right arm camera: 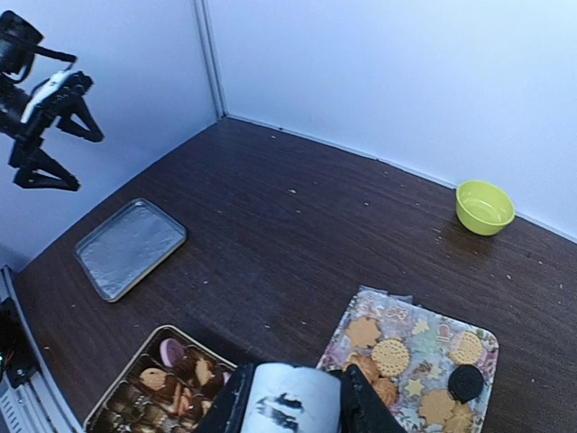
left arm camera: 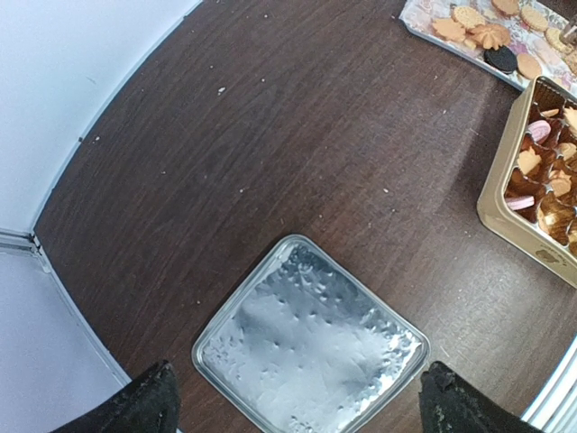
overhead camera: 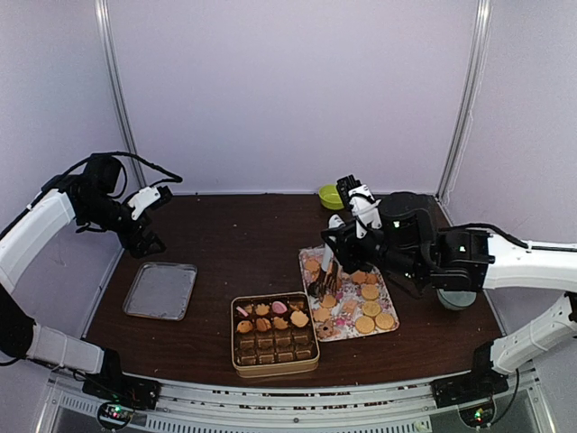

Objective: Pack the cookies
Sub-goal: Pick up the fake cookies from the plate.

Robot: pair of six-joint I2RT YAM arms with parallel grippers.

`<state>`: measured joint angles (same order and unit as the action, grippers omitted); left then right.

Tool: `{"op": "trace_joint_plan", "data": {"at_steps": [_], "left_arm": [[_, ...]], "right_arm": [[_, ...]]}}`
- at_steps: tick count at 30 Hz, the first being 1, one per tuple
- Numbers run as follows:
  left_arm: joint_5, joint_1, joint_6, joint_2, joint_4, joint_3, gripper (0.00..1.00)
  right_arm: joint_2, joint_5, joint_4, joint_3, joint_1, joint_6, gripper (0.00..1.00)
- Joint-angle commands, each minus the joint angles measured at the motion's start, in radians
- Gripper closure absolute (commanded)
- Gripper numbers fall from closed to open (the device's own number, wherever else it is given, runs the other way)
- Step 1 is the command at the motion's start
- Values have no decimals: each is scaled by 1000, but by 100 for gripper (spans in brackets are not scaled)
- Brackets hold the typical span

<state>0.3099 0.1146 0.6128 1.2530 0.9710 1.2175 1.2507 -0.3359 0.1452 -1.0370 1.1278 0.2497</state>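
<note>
Top external view: right claw [overhead camera: 332, 231] hangs over cookies [overhead camera: 370, 293], grip unclear; left claw [overhead camera: 149, 244] spread.

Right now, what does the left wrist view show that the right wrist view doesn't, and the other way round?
Only the left wrist view: the dimples in the silver tray close up, framed by the fingers of the left gripper, which stand wide open. Only the right wrist view: the green bowl near the back wall. Both: the silver tray, the gold tin with cookies in it, and the patterned tray with loose cookies, including one black cookie.
</note>
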Motion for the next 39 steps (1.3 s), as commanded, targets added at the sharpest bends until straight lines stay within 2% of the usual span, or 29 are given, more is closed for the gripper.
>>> {"op": "trace_joint_plan", "data": {"at_steps": [1, 8, 16, 25, 39], "left_arm": [[-1, -5, 15, -19, 1, 15, 5], [-7, -5, 20, -28, 1, 3, 5], [-14, -6, 27, -22, 4, 5, 5], [-19, -5, 28, -22, 9, 8, 5], [-13, -4, 25, -24, 12, 15, 5]], "right_arm": [[-5, -69, -62, 43, -82, -16, 70], [28, -74, -147, 73, -212, -61, 68], [100, -35, -239, 78, -297, -83, 65], [153, -19, -263, 93, -330, -91, 65], [148, -26, -255, 169, -331, -76, 68]]}}
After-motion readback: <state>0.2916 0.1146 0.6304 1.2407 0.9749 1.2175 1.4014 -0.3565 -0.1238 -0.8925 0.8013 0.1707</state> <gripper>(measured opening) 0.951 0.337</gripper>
